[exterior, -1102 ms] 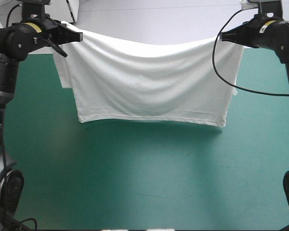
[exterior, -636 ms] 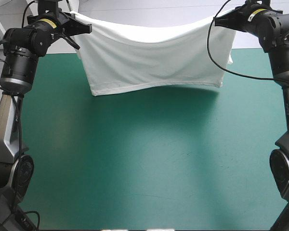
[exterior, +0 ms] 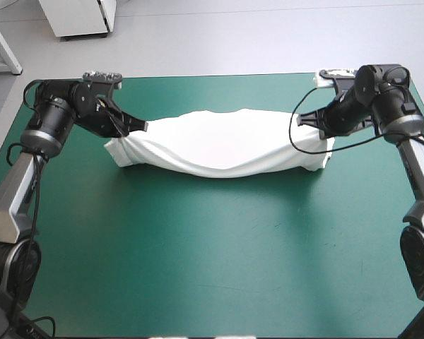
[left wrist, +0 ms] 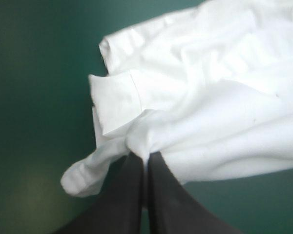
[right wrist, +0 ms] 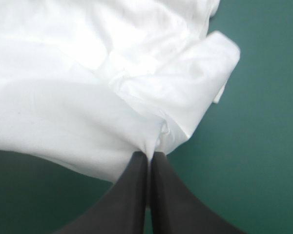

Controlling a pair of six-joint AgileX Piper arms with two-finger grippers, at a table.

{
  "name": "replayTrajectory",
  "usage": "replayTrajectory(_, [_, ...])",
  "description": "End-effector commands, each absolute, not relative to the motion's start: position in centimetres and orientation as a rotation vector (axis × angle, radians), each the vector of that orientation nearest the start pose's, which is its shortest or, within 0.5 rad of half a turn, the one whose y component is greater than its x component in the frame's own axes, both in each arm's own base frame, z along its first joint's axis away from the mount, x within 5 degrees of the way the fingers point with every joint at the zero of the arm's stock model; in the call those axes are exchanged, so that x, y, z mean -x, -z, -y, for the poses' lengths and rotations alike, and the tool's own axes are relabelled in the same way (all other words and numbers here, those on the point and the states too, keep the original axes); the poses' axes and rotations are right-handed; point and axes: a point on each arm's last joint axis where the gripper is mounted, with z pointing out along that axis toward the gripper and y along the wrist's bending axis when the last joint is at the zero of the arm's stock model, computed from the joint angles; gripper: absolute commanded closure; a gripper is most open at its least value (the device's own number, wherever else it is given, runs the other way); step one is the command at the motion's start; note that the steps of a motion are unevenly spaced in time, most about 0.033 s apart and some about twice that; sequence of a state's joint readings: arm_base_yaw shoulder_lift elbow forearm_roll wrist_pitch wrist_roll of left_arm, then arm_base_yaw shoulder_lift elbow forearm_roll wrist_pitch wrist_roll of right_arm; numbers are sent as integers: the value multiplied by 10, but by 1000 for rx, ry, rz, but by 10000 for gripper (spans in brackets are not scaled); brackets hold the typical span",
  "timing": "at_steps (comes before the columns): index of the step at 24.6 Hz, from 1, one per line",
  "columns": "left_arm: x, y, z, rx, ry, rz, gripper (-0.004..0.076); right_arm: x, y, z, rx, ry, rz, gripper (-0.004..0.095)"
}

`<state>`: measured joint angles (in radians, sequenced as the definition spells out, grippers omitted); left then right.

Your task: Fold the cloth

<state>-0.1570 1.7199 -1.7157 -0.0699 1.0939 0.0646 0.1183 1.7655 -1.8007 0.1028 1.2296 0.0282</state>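
The white T-shirt (exterior: 222,145) lies in a long rumpled band across the far half of the teal-green table, stretched between both arms. My left gripper (exterior: 144,127) is shut on the T-shirt's left end; its black fingers (left wrist: 129,187) pinch a gathered fold of the T-shirt (left wrist: 210,112), with a sleeve spilling beside them. My right gripper (exterior: 301,119) is shut on the right end; in the right wrist view my right gripper (right wrist: 149,157) meets in a point on bunched T-shirt (right wrist: 88,87) fabric, a sleeve hanging to one side.
Bare teal-green cover (exterior: 219,254) stretches from the T-shirt to the near edge. The table's far edge (exterior: 212,75) lies just beyond the cloth.
Earlier both grippers held the T-shirt high, hanging as a sheet. They have since come down, and the cloth now rests rumpled on the table.
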Motion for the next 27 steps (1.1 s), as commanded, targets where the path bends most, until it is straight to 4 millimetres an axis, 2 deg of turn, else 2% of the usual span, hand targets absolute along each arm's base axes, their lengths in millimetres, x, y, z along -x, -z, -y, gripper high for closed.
replayTrajectory(1, [-330, -355, 63, -226, 202, -2540, 746, -338, -374, -50, 121, -202, -2638, 924])
replayTrajectory(2, [-315, -337, 62, -233, 220, -2592, 746, -327, -364, -49, 130, -200, -2672, 925])
replayTrajectory(5, [-285, -309, 58, -229, 233, -2670, 746, -303, -336, -46, 140, -193, -2772, 925])
replayTrajectory(9, [-238, -263, 52, -201, 256, -2787, 746, -265, -289, -43, 125, -220, -2901, 925])
replayTrajectory(10, [-224, -252, 51, -185, 274, -2812, 746, -251, -271, -43, 110, -237, -2952, 925])
replayTrajectory(13, [-206, -237, 49, -163, 297, -2837, 746, -230, -252, -44, 95, -294, -3001, 925])
replayTrajectory(17, [-184, -219, 47, -154, 310, -2895, 746, -205, -238, -45, 62, -358, -3039, 924])
replayTrajectory(20, [-172, -211, 45, -150, 307, -2916, 746, -192, -237, -43, 59, -364, -3037, 924])
replayTrajectory(27, [-171, -209, 44, -156, 305, -2916, 742, -183, -245, -44, 28, -405, -3005, 912])
